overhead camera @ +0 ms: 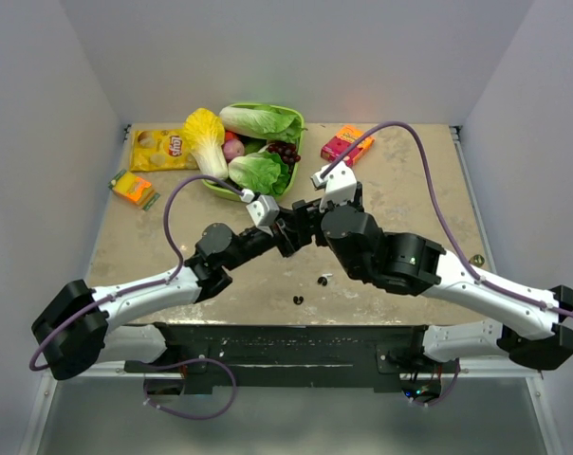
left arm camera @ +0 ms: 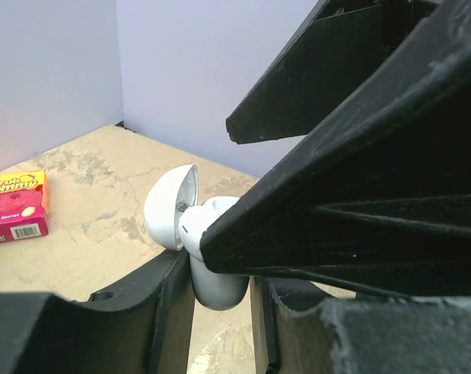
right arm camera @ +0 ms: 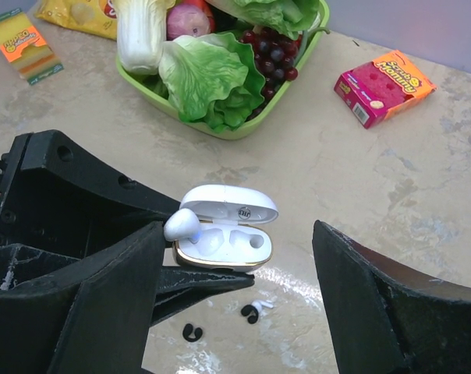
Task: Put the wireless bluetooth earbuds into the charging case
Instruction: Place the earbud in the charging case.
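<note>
My left gripper (left arm camera: 220,308) is shut on the lower body of the white charging case (right arm camera: 224,245), holding it above the table with the lid up. A white earbud (right arm camera: 181,225) sits tilted in the case's left socket and sticks out of it. The right socket is bare. My right gripper (right arm camera: 239,234) hangs open over the case, one finger on each side. Its left fingertip is right beside the white bud, and I cannot tell if they touch. Below on the table lie a black-and-white earbud (right arm camera: 253,311) and a small black curved piece (right arm camera: 191,333).
A green tray (right arm camera: 243,128) of lettuce, grapes and an onion stands at the back. A pink box (right arm camera: 384,86) lies to its right. An orange sponge pack (right arm camera: 25,43) and a yellow chip bag (overhead camera: 158,150) lie to its left.
</note>
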Controlling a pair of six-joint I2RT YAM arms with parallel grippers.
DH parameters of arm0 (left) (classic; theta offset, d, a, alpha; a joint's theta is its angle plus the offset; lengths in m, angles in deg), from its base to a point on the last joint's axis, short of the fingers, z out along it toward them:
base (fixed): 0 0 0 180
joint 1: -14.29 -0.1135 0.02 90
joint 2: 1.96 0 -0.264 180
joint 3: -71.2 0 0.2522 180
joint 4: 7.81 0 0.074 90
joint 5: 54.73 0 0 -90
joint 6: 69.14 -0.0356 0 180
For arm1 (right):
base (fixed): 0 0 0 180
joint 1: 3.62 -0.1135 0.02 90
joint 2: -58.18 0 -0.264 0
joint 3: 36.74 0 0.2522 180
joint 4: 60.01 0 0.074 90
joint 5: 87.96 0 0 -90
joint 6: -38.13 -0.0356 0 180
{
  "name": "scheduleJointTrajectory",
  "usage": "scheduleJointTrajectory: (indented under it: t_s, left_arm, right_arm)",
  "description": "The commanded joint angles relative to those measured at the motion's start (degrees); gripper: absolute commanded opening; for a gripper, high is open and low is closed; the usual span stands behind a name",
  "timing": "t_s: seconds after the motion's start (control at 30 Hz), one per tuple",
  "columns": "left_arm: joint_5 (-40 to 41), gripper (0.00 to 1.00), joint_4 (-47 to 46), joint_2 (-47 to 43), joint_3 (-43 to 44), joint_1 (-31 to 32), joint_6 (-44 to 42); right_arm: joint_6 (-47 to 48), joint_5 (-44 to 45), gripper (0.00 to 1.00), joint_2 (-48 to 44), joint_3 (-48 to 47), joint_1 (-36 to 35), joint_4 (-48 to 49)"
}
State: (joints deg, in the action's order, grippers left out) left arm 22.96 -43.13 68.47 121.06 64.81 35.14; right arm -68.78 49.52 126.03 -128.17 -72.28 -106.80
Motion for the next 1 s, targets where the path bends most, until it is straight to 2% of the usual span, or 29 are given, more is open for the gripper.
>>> scheduleJointTrajectory:
  t_s: [0.0,0.6,0.77,0.97]
  left_arm:
    - [1.4,0.0,-4.2,-2.4,-0.1,-0.2,-1.3]
    - [1.6,0.0,-3.8,-3.5,-0.1,-0.2,-1.6]
    - [1.7,0.0,-3.5,-3.2,-0.1,-0.2,-1.8]
    - [2.6,0.0,-4.3,-2.5,-0.5,-0.2,-1.8]
  right_arm:
    - [-1.0,2.8,0.77,-2.6,-0.4,0.1,-1.5]
    - [-1.2,4.1,0.77,-4.0,0.8,0.1,-1.9]
    - [0.4,1.5,0.79,-6.9,1.6,0.2,3.5]
    - [0.7,0.4,0.8,-2.8,-2.8,0.1,3.8]
